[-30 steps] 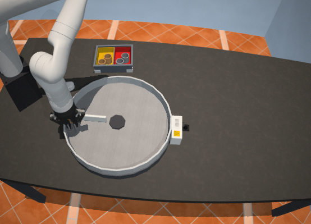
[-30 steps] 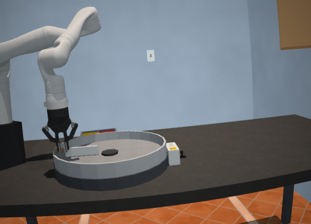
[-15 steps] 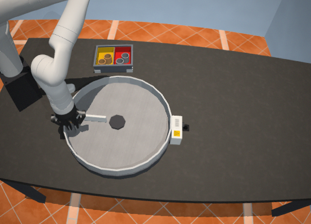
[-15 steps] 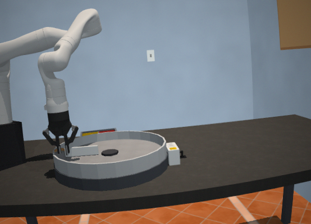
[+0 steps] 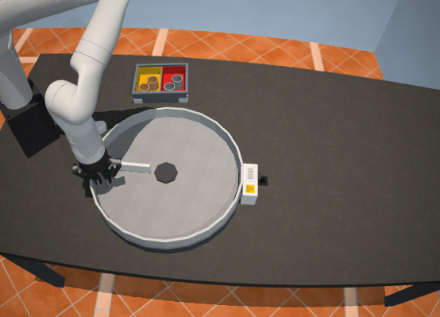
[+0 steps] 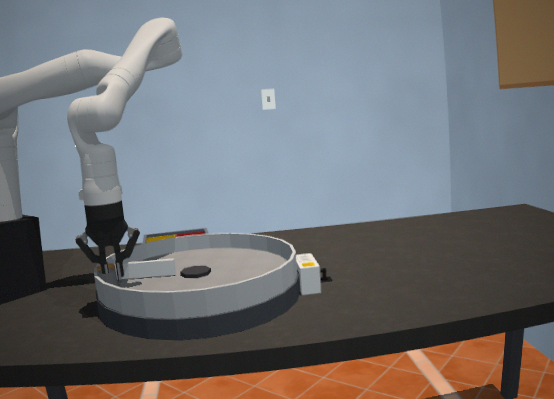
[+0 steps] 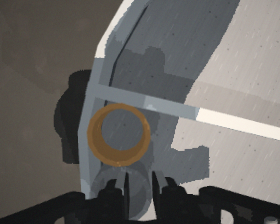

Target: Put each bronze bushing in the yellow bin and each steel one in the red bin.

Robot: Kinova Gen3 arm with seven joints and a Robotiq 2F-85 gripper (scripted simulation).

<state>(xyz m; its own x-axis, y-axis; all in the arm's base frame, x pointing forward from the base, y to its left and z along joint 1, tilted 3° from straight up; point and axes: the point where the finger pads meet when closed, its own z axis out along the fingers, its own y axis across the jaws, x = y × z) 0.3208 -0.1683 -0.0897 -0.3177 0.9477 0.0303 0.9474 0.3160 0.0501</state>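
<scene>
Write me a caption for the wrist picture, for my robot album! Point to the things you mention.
A bronze bushing [image 7: 94,136] stands near the white bar [image 7: 241,125], just beyond the tool's [image 7: 141,176] dark fingers.

Blue wall [image 5: 238,14] [image 6: 350,148] w/ white switch plate [image 6: 265,106] behind dark tabletop [image 5: 337,177] [image 6: 400,263]; orange tile flr [image 5: 222,292] [image 6: 350,373] below.
</scene>
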